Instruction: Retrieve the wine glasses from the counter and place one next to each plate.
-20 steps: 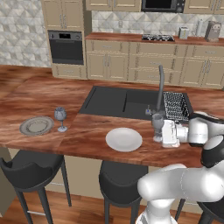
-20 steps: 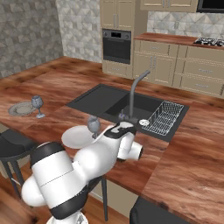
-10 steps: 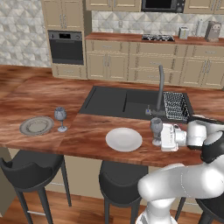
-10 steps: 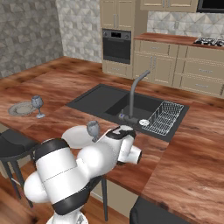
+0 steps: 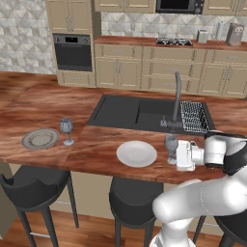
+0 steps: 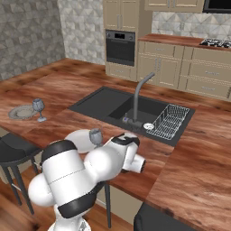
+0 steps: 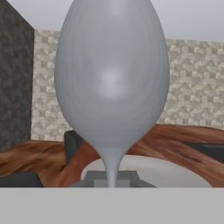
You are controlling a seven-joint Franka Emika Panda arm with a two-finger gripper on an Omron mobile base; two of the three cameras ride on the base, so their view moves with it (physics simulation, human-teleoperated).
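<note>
1. Far left on the counter (image 5: 48, 103) you have the grey plate (image 5: 40, 139) with a wine glass (image 5: 67, 130) upright just beside it on its right. That pair looks done, so leave it alone.
2. Middle: the white plate (image 5: 136, 153) lies flat near the counter's front edge, in front of the sink (image 5: 137, 112). No glass is set down beside it yet.
3. Right of the white plate: the second wine glass (image 5: 171, 147) is upright and close to the plate's right rim. The gripper (image 5: 177, 155) is pinched shut on its stem, which the hand view shows running down between the finger tips with the bowl above.
4. You're holding low on the stem so the bowl stays upright and clear of the plate.
5. Can't tell if the foot is touching wood yet.
6. Judgement: nearly finished, so lower gently, then release.
</note>
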